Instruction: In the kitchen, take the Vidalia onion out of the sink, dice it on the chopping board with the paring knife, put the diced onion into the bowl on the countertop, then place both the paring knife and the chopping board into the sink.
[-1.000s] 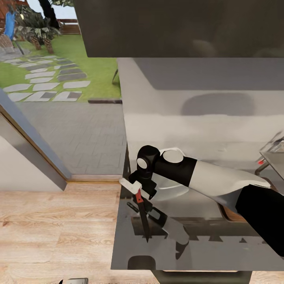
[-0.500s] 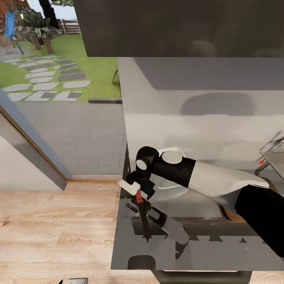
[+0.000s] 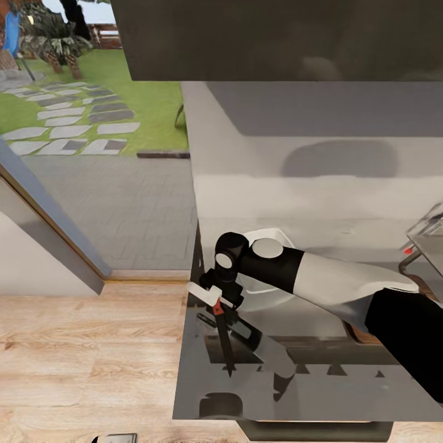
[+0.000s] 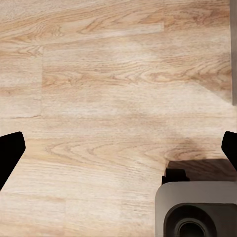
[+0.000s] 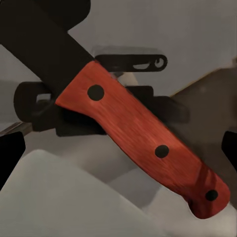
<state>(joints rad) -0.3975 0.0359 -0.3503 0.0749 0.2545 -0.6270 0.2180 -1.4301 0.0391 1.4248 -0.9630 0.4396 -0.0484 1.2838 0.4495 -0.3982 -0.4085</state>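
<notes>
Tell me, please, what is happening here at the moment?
The robot's right gripper hangs open above the red handle of the paring knife, over the grey countertop near its left end. A white bowl sits partly hidden under that arm. The sink edge shows at the far right. The left gripper hangs open over the wooden floor, holding nothing.

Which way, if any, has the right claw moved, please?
Yes, slightly: against the bowl, the right claw drew toward the counter's near edge.

The left claw [image 4: 118, 148], fingertips [image 4: 10, 150] spread wide, hangs over wooden floor [image 4: 98, 74].
</notes>
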